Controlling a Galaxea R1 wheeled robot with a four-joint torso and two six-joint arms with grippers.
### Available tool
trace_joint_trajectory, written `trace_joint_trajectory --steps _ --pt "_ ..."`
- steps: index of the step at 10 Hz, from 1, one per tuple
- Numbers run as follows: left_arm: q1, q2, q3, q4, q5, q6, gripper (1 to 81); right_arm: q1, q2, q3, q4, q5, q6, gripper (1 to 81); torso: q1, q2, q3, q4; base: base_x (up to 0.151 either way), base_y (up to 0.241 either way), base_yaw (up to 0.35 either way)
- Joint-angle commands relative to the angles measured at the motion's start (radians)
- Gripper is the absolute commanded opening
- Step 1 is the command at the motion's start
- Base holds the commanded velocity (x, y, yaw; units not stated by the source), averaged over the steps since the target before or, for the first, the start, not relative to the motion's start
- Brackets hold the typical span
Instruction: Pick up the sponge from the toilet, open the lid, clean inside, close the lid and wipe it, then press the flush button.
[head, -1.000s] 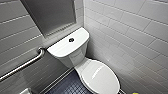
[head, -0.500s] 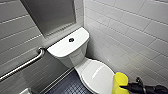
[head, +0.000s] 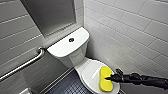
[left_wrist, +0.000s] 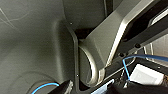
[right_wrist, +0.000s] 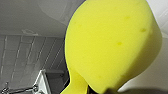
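The white toilet (head: 75, 56) stands in the corner with its oval lid (head: 90, 72) down. On the flat tank cover sits the small dark flush button (head: 71, 39). My right arm reaches in from the right, and my right gripper (head: 110, 78) is shut on the yellow sponge (head: 106, 78), which is held in the air above the lid's right half. In the right wrist view the sponge (right_wrist: 112, 42) looms large and close, with white ceramic behind it. The left wrist view holds dark parts of my own body.
A metal grab bar (head: 23, 65) runs along the left wall. A grey panel (head: 51, 15) hangs above the tank. White tiled wall (head: 130, 30) stands close on the right. Dark small-tiled floor (head: 66, 86) lies left of the bowl.
My right arm has come in from the lower right with the sponge and carried it leftward to above the lid. The toilet has not moved.
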Motion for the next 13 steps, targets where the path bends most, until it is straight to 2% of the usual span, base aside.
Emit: trace_joint_trajectory --steps 1,4,6,8,10,13 --pt "0.011 -0.014 0.014 -0.009 0.096 -0.004 81.1 0.165 0.201 -0.256 -0.014 -0.076 0.020 1.0 0.000 0.000 0.000 0.000 0.000 0.000 0.000" --pt "0.011 -0.014 0.014 -0.009 0.097 -0.005 81.1 0.191 0.388 -0.511 -0.017 -0.068 0.015 1.0 0.000 0.000 0.000 0.000 0.000 0.000 0.000" --pt "0.011 -0.012 0.012 -0.011 0.096 -0.007 81.1 0.217 0.494 -0.643 -0.017 -0.048 0.013 1.0 0.000 0.000 0.000 0.000 0.000 0.000 0.000" --pt "0.011 -0.006 -0.002 -0.011 0.097 -0.007 81.1 0.233 0.582 -0.718 -0.017 -0.048 0.018 1.0 0.000 0.000 0.000 0.000 0.000 0.000 0.000" --pt "0.015 -0.004 -0.003 -0.011 0.097 -0.007 81.1 0.195 0.617 -0.774 -0.017 -0.044 0.012 1.0 0.000 0.000 0.000 0.000 0.000 0.000 0.000" --pt "0.020 -0.001 -0.003 -0.011 0.097 -0.007 81.1 0.087 0.606 -0.818 -0.016 0.033 0.020 1.0 0.000 0.001 0.000 0.000 0.000 0.000 0.000"
